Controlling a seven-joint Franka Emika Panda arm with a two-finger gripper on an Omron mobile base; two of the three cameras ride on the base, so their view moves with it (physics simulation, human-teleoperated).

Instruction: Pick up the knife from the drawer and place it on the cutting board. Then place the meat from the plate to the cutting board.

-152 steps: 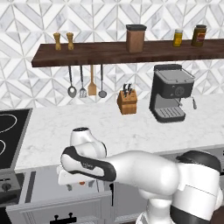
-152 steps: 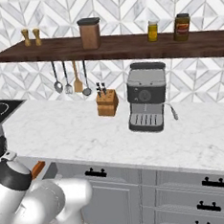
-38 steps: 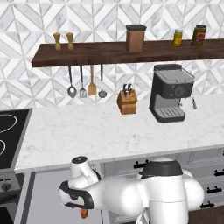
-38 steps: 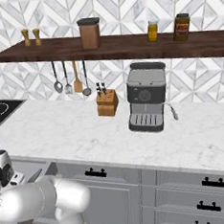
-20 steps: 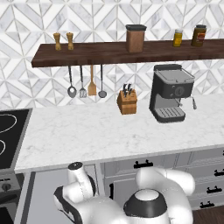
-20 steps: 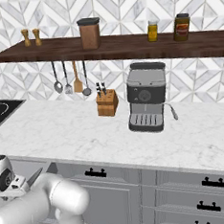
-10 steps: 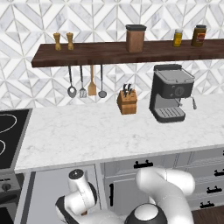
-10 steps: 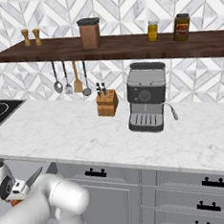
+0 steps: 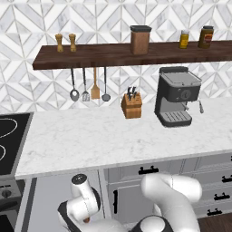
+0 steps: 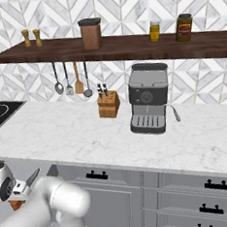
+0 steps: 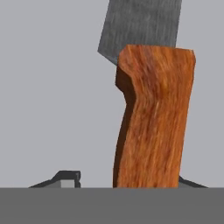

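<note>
**Op A:** Right, status on the gripper [image 10: 18, 193]?

**Op B:** I read it as closed on the knife [image 10: 31, 179], grip on the handle. In the right base view the hand sits low at the far left, below the counter [image 10: 88, 132] edge and in front of the cabinet fronts [image 10: 113, 203]. The grey blade sticks up and to the right out of the hand, tilted, point uppermost. A bit of orange-brown handle shows under the hand.

**Op A:** Confirm w/ hand view?

**Op B:** Confirmed. The handle runs up from the bottom between the two dark fingertips [image 11: 66, 178], nearly upright, leaning slightly right. The blade base carries on above it to the top edge. One tip stands a little clear of the handle on the left; the other peeks out at its right edge. Behind the knife there is flat grey, no detail. The knife touches nothing else that I can see.

**Op A:** Left base view?

**Op B:** The arm is folded low at bottom centre, wrist down near the frame edge. A small orange spot shows at the hand; too small for me to tell more.

**Op A:** Counter contents?

**Op B:** Coffee machine [image 9: 177, 96] toward the right, knife block [image 9: 132, 105] just left of it, both against the wall. Utensils [image 9: 89, 86] hang under the shelf [image 9: 90, 56]. All are well apart from the hand.
</note>
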